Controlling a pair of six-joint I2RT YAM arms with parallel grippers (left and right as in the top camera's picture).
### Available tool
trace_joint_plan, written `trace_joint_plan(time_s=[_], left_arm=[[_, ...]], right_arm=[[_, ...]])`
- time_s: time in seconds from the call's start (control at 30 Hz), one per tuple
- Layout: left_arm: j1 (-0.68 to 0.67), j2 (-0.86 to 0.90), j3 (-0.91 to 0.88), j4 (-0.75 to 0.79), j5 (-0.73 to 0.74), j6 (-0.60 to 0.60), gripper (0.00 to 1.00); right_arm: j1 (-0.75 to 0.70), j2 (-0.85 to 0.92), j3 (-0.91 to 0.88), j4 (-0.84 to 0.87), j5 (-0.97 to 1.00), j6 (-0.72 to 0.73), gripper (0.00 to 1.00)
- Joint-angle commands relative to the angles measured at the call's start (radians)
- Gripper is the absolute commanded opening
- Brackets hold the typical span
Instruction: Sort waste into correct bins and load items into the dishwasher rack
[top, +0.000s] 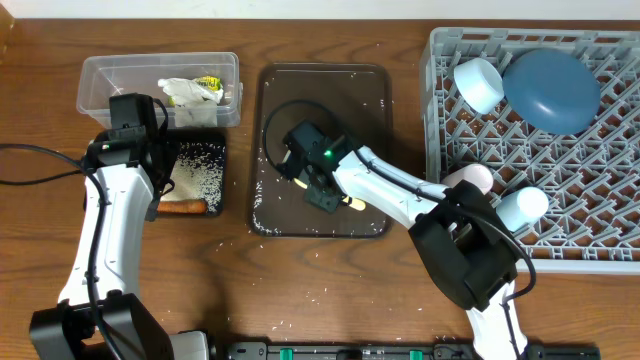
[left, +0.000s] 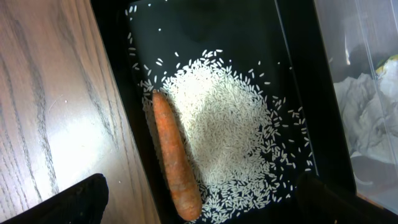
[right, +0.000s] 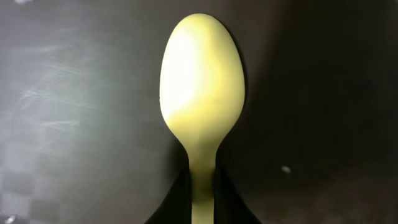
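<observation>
The right pincer (right: 200, 202) is clamped narrow on the handle of the pale yellow spoon (right: 200, 81). The spoon's bowl faces up, just over the dark brown tray (top: 275, 100) in the middle of the table. By the look of it, this spoon is the last item left to load.

To the right, the grey dishwasher rack (top: 600, 250) already holds the blue plate (top: 550, 88), the bowl (top: 478, 82), the pink cup (top: 470, 178) and the light blue cup (top: 522, 207).

The left pincer (top: 150, 150) is spread wide and empty above the black bin (left: 205, 25), which holds the rice (left: 230, 118) and the carrot stick (left: 176, 158). Just behind it, the clear tub (top: 100, 80) holds the crumpled paper (top: 190, 92). A few stray grains dot the brown tray and the table.
</observation>
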Motion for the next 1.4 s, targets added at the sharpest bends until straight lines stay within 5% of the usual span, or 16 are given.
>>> trace_joint_plan(time_s=[0.0,0.63,1.0,1.23,1.37], left_arm=[[0.003,0.001,0.02,-0.003,-0.024,0.013,0.98],[0.003,0.001,0.02,-0.003,-0.024,0.013,0.98],[0.003,0.001,0.02,-0.003,-0.024,0.013,0.98],[0.003,0.001,0.02,-0.003,-0.023,0.013,0.98],[0.003,0.001,0.02,-0.003,-0.024,0.013,0.98]], right_arm=[[-0.045,0.079,-0.052,-0.02,0.071,0.094,0.03],[-0.074,0.077,-0.031,-0.057,0.01,0.103,0.01],[-0.13,0.0,0.348,-0.394,-0.14,0.163,0.01],[-0.187,-0.01,0.396,-0.424,-0.188,0.11,0.01],[-0.184,-0.009,0.319,-0.358,-0.237,0.031,0.21]])
